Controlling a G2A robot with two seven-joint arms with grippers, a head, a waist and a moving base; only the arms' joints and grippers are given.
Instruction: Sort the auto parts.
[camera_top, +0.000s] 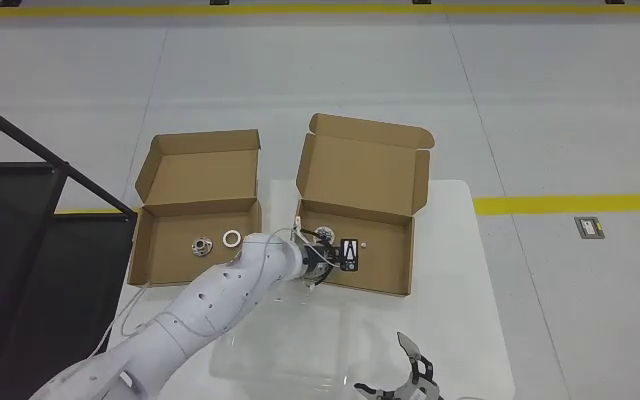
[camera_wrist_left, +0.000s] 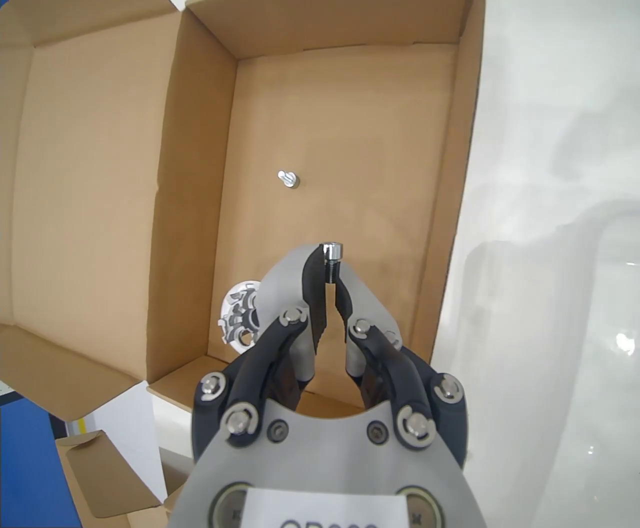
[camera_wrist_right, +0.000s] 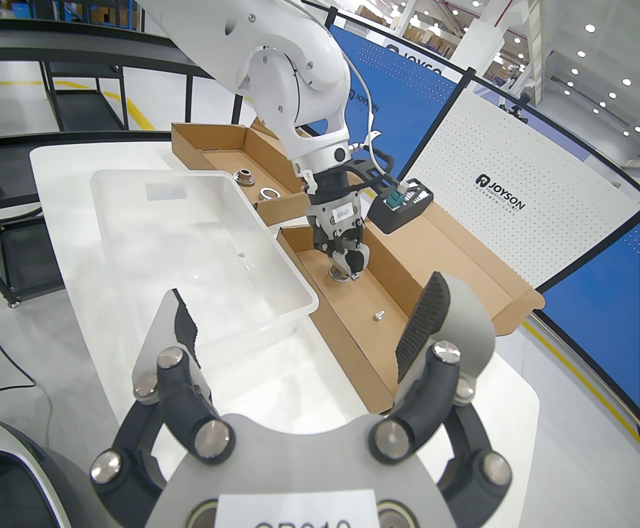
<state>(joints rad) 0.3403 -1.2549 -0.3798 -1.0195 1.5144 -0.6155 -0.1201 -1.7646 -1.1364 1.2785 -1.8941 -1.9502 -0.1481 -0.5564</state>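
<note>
Bolt: a small silver cap-head bolt (camera_wrist_left: 332, 250), pinched by its threaded shank at the very tips of the left gripper (camera_wrist_left: 328, 267).
Bolt axis: its long axis runs in line with the fingers. The head points out past the tips, down toward the cardboard floor, and the shank runs back between the jaws.
Bolt place: over the floor of the right box (camera_wrist_left: 350, 150), toward the end nearest the other carton. Whether the head touches the cardboard cannot be told.
Left jaws: nearly closed, clamping the shank.
Same box: a second bolt (camera_wrist_left: 288, 178) rests on the floor farther along, apart from the held one. A round toothed part (camera_wrist_left: 240, 312) sits just beside the gripper, close to the side wall.
Left box (camera_top: 160, 250): holds a flanged hub (camera_top: 203, 242) and a ring (camera_top: 232, 237), side by side.
Bin: a clear plastic bin (camera_wrist_right: 200, 235) stands on the white desk (camera_wrist_right: 500, 400), alongside both boxes.
Right gripper (camera_wrist_right: 307, 295): hangs at the desk's near edge — jaws spread wide, nothing between them.
</note>
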